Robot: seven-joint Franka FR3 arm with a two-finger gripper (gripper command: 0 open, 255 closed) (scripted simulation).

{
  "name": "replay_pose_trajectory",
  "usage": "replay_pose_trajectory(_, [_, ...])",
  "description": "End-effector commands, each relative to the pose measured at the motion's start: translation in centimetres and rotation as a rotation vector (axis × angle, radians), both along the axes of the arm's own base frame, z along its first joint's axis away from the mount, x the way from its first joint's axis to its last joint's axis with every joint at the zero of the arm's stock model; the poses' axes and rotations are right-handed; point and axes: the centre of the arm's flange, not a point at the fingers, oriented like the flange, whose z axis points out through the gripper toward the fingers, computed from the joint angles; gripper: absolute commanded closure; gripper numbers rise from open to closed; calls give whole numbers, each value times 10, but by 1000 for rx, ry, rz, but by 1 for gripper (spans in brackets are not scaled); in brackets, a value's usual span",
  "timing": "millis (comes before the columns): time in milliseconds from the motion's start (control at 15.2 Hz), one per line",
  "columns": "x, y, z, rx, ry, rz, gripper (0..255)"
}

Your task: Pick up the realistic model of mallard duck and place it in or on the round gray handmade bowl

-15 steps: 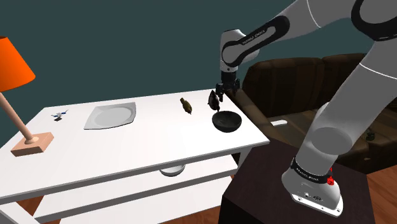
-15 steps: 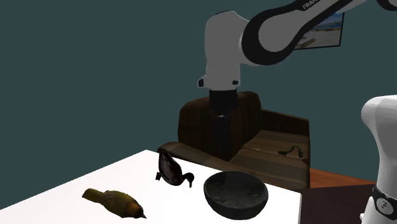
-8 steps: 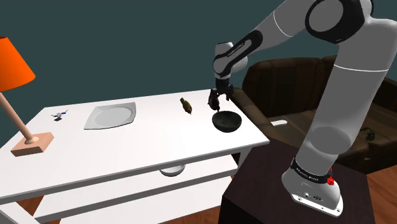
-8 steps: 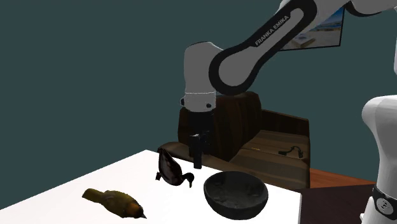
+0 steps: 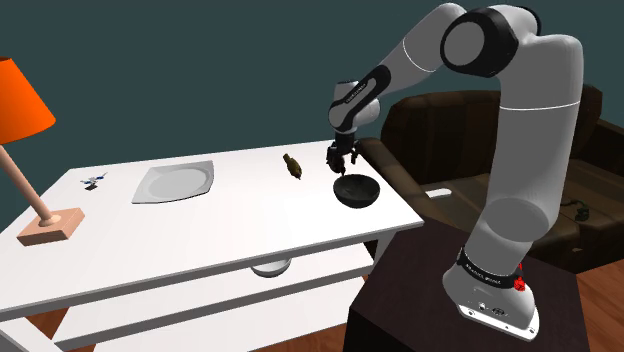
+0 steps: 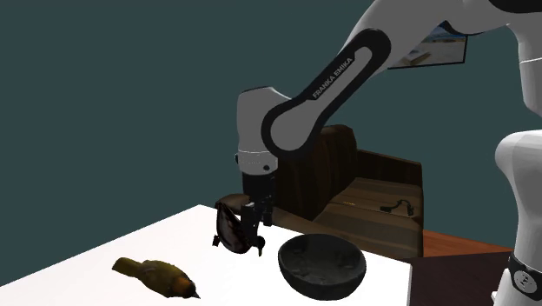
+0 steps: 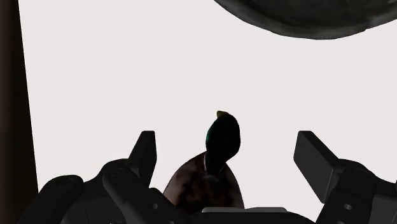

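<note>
The claw [image 7: 226, 141] hangs open astride the dark mallard duck [image 7: 210, 181], neither side touching it. The duck rests on the white bench [image 7: 114, 76], just beside the dark grey bowl [image 6: 320, 262].

arm [image 5: 530, 150]: chunky white tubes, all rounded, kinda like pipe elbows
joints [image 5: 468, 42]: dark rings and patches between the white shells
lettering [image 6: 334, 68]: "FRANKA EMIKA" in white caps along a dark strip on the forearm
base [image 5: 495, 300]: white foot, dark band with tiny white print, small red dot beside it
gripper [image 7: 226, 137]: totally black, blocky body
fingers [image 7: 145, 150]: two flat black slabs with slanted tips
</note>
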Motion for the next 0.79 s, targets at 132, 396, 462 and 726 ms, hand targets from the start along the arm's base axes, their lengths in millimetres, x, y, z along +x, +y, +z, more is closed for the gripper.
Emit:
replay_pose_trajectory(132, [0,-1,-21,0,-1,0,0])
replay_pose_trajectory(396, [0,-1,-24,0,-1,0,0])
replay_pose_trajectory(462, [0,-1,-24,0,-1,0,0])
replay_pose_trajectory(726, [0,-1,-24,0,-1,0,255])
